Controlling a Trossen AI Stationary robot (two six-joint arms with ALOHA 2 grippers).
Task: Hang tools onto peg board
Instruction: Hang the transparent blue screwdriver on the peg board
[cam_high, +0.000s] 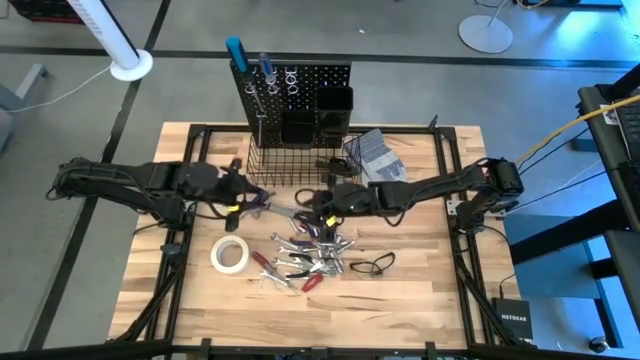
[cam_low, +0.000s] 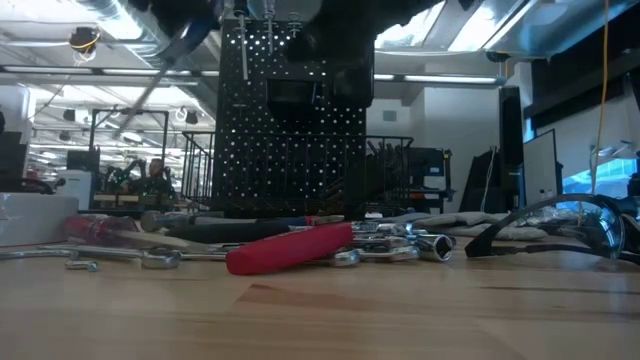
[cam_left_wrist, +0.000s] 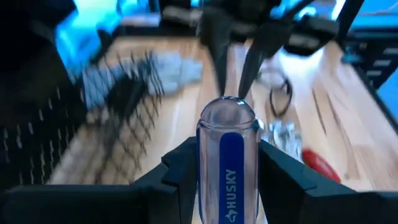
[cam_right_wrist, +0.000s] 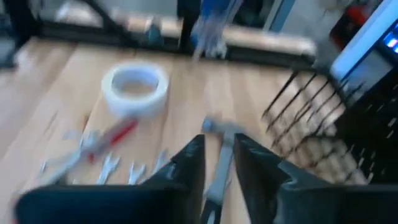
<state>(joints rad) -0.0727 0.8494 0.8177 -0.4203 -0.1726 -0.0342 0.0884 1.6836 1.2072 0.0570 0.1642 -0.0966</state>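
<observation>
1. Middle of the light wooden slatted table (cam_high: 420, 300): white tape roll (cam_high: 229, 254) and the loose heap of silver wrenches and red-handled tools (cam_high: 310, 250) lie flat, none of them hung. Risk: an arm sweeping low drags the heap and scatters pieces toward the edge.
2. Right gripper (cam_right_wrist: 217, 146) is moving well above the far end of that heap, with the silver-shafted hammer (cam_right_wrist: 222, 129) in line between its two sides. Whether it has hold of the hammer I cannot tell. Risk: a partial hold lets the heavy head swing the hammer round and it slips out on the lift.
3. Left gripper (cam_left_wrist: 228, 152) is clamped part-closed around the clear-and-blue-handled screwdriver (cam_left_wrist: 227, 121), handle end pointing toward the right arm. The two grippers are near each other. Risk: they clash if both move at once.
4. Black wire basket (cam_high: 280, 170) stands just beyond both grippers. Risk: the screwdriver's blade, which I cannot see, catches the wire on the way up.
5. Upright black perforated peg board (cam_high: 300, 80) is farthest, some hooks already occupied. Risk: a misaligned approach knocks hung tools loose, or drops the screwdriver into the basket.
</observation>
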